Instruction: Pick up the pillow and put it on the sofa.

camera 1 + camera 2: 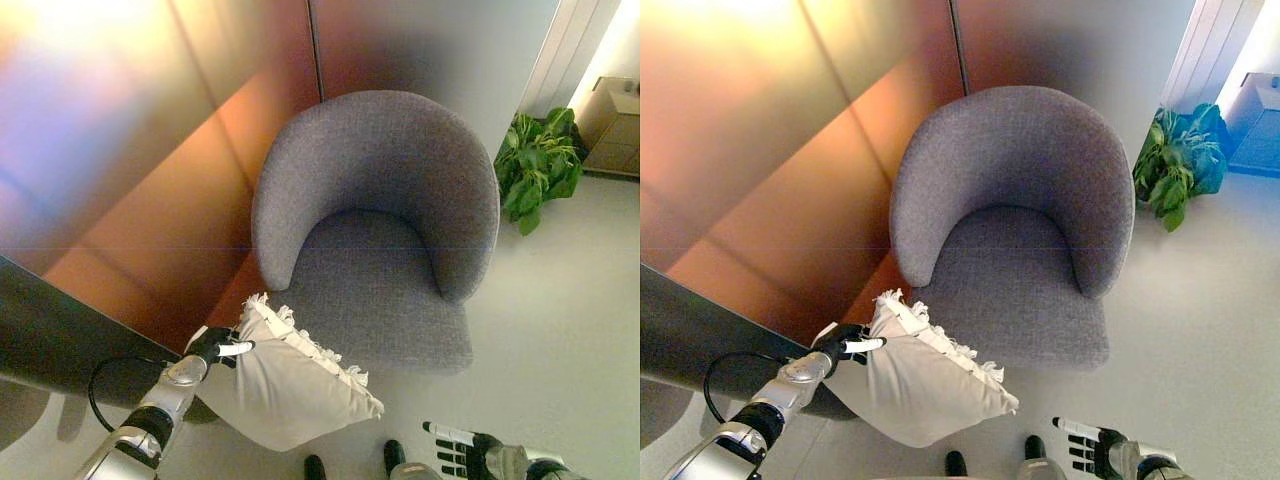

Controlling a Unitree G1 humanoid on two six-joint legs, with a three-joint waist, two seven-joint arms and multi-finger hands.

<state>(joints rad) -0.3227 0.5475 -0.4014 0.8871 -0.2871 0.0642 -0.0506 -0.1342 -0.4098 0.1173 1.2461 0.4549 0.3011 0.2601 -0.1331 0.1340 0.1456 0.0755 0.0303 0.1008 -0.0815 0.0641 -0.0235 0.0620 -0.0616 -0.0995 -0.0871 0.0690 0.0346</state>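
Observation:
A cream pillow [290, 385] with a fringed edge hangs in the air in front of the grey round armchair [385, 225], just off its seat's front left corner. My left hand [218, 346] is shut on the pillow's upper left corner and holds it up. My right hand [462, 450] is at the bottom right, fingers straight, open and empty, apart from the pillow. The chair's seat [385, 300] is bare.
A wooden panel wall [150, 150] stands to the left of and behind the chair. A dark surface [50, 340] lies at the lower left. A green potted plant [538, 165] and a wooden cabinet [612, 125] stand at the back right. Pale floor [560, 330] lies right of the chair.

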